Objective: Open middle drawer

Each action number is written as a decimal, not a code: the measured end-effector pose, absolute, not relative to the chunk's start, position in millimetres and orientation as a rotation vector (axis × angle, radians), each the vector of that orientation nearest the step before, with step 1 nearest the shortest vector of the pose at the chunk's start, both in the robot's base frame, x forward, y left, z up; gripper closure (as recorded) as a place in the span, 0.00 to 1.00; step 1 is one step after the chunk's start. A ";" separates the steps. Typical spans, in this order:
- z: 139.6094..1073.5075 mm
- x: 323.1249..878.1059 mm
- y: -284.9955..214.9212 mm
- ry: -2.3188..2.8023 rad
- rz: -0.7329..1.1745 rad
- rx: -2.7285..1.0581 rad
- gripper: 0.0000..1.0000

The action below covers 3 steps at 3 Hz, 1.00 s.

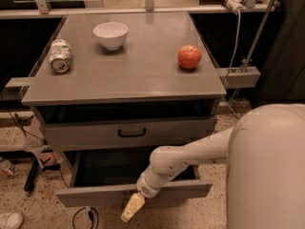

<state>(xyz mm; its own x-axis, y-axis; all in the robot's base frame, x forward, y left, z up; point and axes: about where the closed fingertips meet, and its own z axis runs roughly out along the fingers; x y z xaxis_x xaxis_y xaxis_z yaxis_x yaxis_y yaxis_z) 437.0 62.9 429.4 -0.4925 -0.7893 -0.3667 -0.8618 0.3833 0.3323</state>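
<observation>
Counter [133,78] bare along its front edge; can [60,56] at left edge, bowl [110,35] near back, apple [189,57] near right. Below the front edge, arm [177,160] and gripper [130,209] cross the open drawer [90,195].

The can [60,55] lies left on the counter [128,82], the bowl [110,35] behind centre, the apple [189,57] right. Below, the middle drawer [95,195] juts forward under the upper drawer [81,135], with the end effector [127,213] before its front.
</observation>
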 end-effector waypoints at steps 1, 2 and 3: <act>430.2 432.6 61.4 2.497 0.740 -1.502 0.00; 435.2 415.7 50.9 2.531 0.768 -1.520 0.00; 433.8 417.0 53.0 2.533 0.772 -1.517 0.00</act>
<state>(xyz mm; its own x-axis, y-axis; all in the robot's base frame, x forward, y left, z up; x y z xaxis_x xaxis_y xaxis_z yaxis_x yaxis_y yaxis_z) 417.0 53.0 433.8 -0.5028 -0.8008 -0.3255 -0.8463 0.3792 0.3742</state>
